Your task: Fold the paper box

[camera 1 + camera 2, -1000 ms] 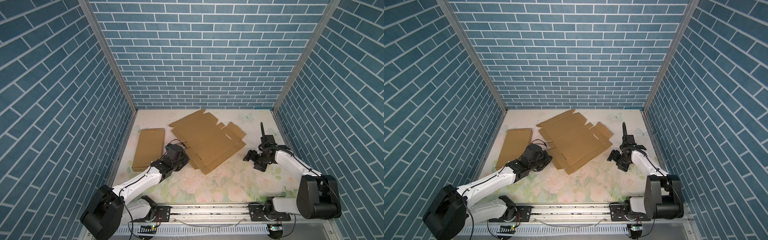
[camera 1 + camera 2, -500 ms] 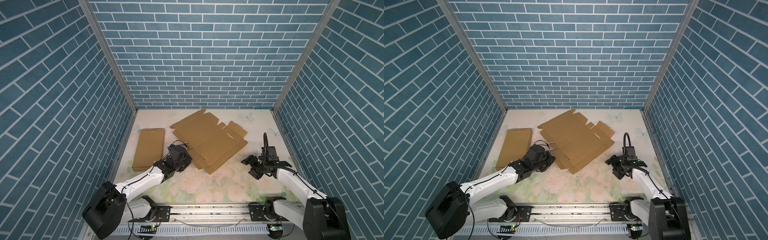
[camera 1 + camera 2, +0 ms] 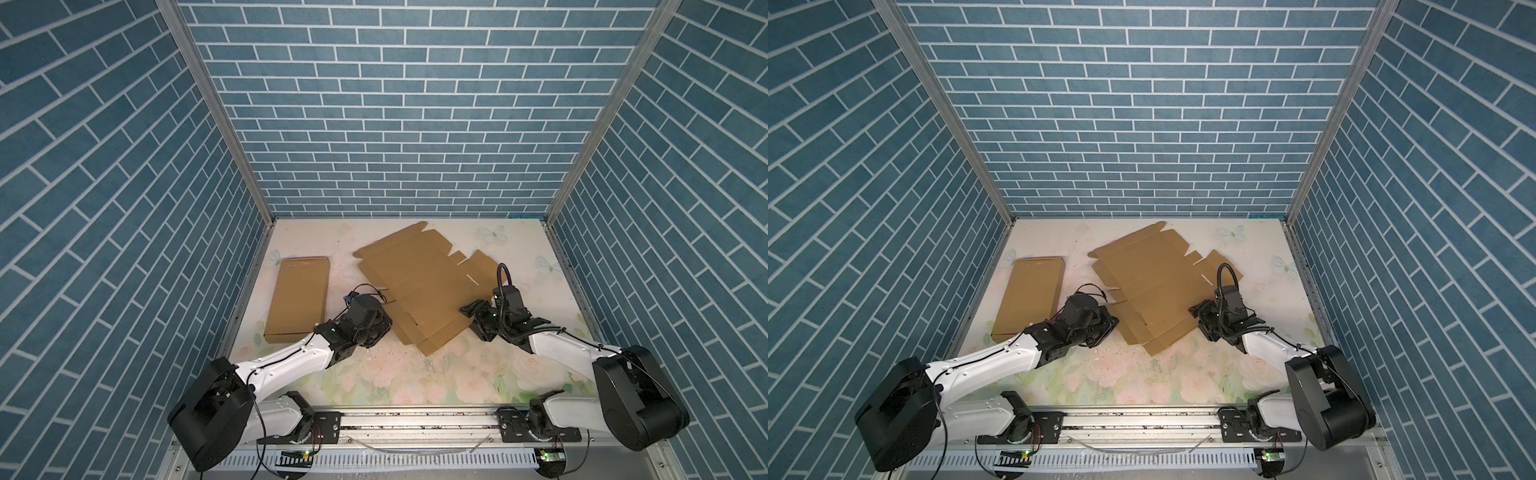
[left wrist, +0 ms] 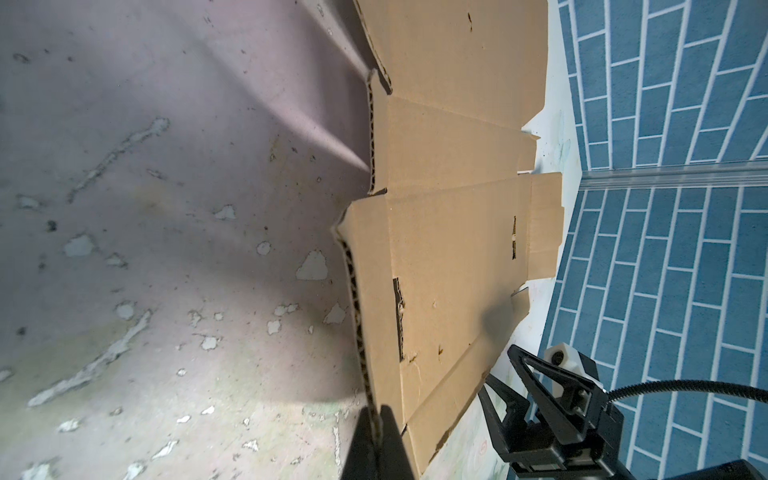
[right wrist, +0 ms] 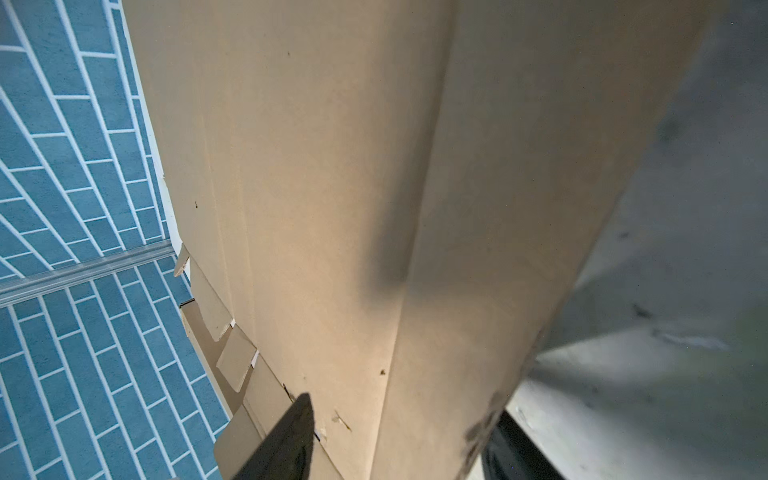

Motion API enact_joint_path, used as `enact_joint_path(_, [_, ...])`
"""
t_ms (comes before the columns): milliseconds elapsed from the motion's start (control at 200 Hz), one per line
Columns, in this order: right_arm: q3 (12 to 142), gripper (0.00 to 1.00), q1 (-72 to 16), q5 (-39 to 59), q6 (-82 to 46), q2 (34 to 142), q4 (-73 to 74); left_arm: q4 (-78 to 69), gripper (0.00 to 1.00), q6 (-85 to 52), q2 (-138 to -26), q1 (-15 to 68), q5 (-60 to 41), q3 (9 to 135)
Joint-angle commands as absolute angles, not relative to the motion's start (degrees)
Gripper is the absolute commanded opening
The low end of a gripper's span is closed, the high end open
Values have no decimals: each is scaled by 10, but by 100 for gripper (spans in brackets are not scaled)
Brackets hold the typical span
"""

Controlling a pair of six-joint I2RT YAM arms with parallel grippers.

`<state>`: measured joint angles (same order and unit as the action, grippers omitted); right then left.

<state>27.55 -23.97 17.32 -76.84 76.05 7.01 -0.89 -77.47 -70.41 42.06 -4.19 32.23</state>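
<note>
A flat, unfolded brown corrugated cardboard box blank (image 3: 419, 278) lies on the pale floral-printed tabletop (image 3: 415, 374), spread between the 2 grippers and reaching away from both toward the back of the cell. The left gripper (image 4: 376, 419) is clamped tight on the blank's corrugated edge. The left wrist view shows that edge pinched in the closed jaws and raised a little off the tabletop. The right gripper (image 3: 468, 316) sits at the blank's opposite near edge with its jaws partly apart. In the right wrist view 1 jaw lies over the cardboard and the other under it; whether they press it cannot be told. A rectangular folded brown cardboard piece (image 3: 297, 299) lies just beyond the left gripper's outer side, apart from the blank.
</note>
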Motion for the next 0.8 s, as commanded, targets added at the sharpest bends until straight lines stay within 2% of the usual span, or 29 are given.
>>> enact_joint_path(0, [261, 52, -252, 132, -817, 772, 121, -19, 5, -775, -712, 427, -46, 334])
enact_joint_path(135, [261, 33, -255, 114, -817, 769, 108, -20, 5, -774, -717, 428, -49, 333])
enact_joint_path(255, [282, 20, -255, 128, -793, 791, 75, -11, 10, -758, -723, 428, -67, 347])
enact_joint_path(400, [313, 7, -248, 138, -736, 808, 0, 68, 32, -714, -696, 427, -73, 368])
enact_joint_path(525, [360, 3, -219, 157, -634, 816, -111, 153, 42, -664, -652, 420, -55, 385])
enact_joint_path(680, [477, 0, -183, 174, -439, 852, -316, 247, 46, -550, -627, 398, -20, 446])
enact_joint_path(795, [573, 0, -183, 141, -308, 894, -475, 231, 48, -468, -652, 365, -64, 479])
